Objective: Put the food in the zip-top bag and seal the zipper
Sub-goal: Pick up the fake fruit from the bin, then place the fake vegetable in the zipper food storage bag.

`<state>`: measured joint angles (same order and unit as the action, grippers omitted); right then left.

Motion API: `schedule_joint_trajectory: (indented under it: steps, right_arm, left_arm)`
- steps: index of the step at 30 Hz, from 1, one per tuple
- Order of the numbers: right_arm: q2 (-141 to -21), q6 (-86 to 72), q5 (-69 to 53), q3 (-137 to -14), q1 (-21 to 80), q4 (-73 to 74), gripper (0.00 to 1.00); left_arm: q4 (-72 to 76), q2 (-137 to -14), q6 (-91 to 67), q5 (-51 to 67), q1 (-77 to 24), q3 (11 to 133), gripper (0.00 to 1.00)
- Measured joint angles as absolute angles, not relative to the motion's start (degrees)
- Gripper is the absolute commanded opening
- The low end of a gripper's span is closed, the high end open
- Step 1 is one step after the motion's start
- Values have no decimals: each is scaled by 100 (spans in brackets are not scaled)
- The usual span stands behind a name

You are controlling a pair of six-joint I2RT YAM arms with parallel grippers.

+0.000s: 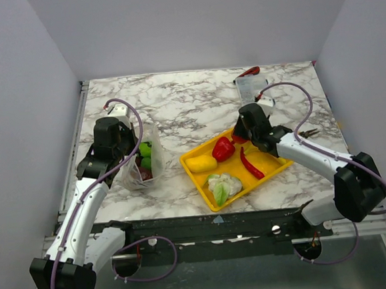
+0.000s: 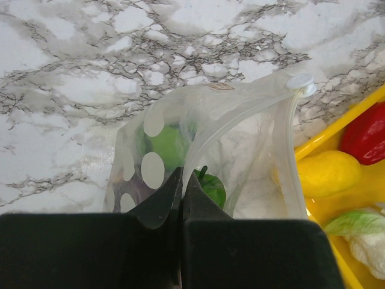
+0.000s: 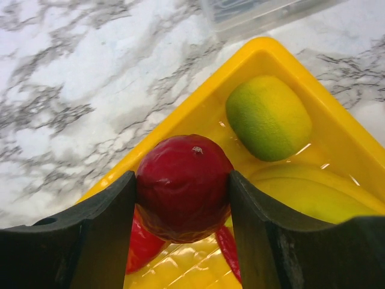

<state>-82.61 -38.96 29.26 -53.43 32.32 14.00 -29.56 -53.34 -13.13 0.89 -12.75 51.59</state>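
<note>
Loading food, pickup stage. Right gripper (image 3: 182, 201) clamped on dark red fruit (image 3: 180, 174) over yellow tray (image 3: 174, 117) corner. Left gripper (image 2: 182, 186) pinching zip-top bag (image 2: 240, 132) rim, mouth open just ahead. Next, likely: lifting fruit, carrying leftward into mouth; zipper (image 2: 283, 162) unsealed.

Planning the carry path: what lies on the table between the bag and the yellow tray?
Nothing; the top view shows bare marble between bag and tray.

The zip-top bag (image 1: 143, 165) lies left of the tray (image 1: 239, 176) holding most food (image 1: 201, 162).
</note>
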Motion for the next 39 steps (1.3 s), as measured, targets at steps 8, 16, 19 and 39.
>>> schedule_joint_trajectory:
  steps: [8, 16, 19, 39]
  right_arm:
    - [-7299, -3468, 1452, -4910, 3393, 148, 1]
    - [-7439, -3225, 617, -5201, 4615, -1118, 0]
    - [-7800, -3151, 456, -5507, 5092, -1516, 1]
    - [-9990, -2738, 377, -6768, 6300, -2394, 1]
  left_arm:
    - [-2936, -5382, -1313, 132, -1243, 5159, 0]
    - [-2932, -5382, -1313, 156, -1236, 5159, 0]
    - [-2928, -5380, -1315, 161, -1232, 5159, 0]
    - [-2923, -5312, -1315, 200, -1205, 5159, 0]
